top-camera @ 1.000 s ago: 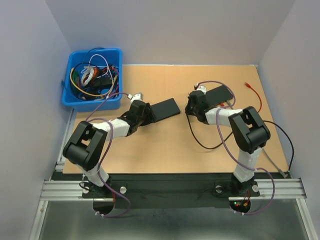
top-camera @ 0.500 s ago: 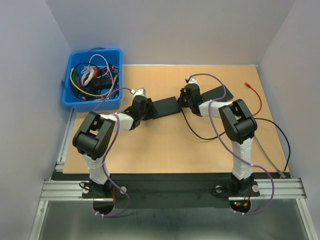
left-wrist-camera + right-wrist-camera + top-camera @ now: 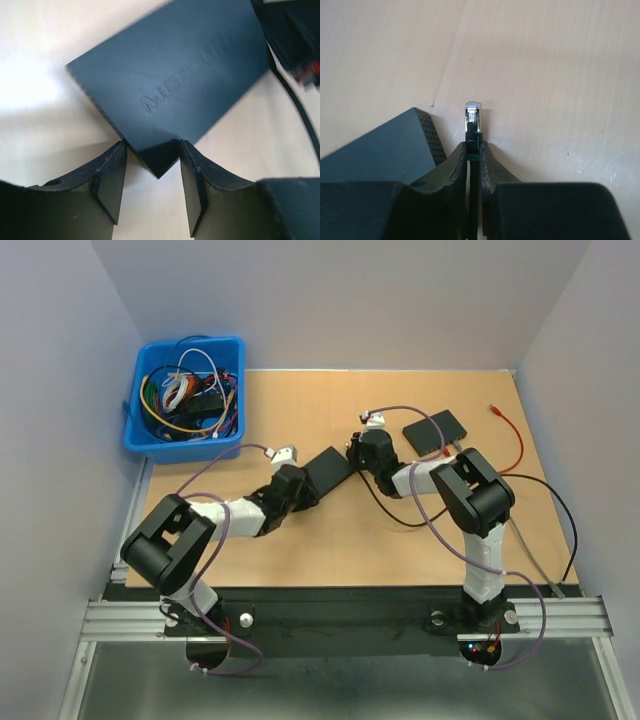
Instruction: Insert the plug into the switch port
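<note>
Switch (image 3: 328, 470): flat rectangular slab of matte dark plastic, with raised lettering on its top face and a perforated side wall, lying on the pale wood-grain table (image 3: 320, 550). Left arm reaches low and diagonally to the switch's near corner. Left gripper (image 3: 151, 150) pinches that pointed corner, one black pad against each edge. Right arm is folded back toward the switch's far end. Right gripper (image 3: 474, 147) is clamped on the plug (image 3: 472, 114), a clear-tipped connector with a black boot, which juts out just beside the perforated wall without touching it. Black cable (image 3: 385, 505) loops over the table on the switch's right-arm side.
</note>
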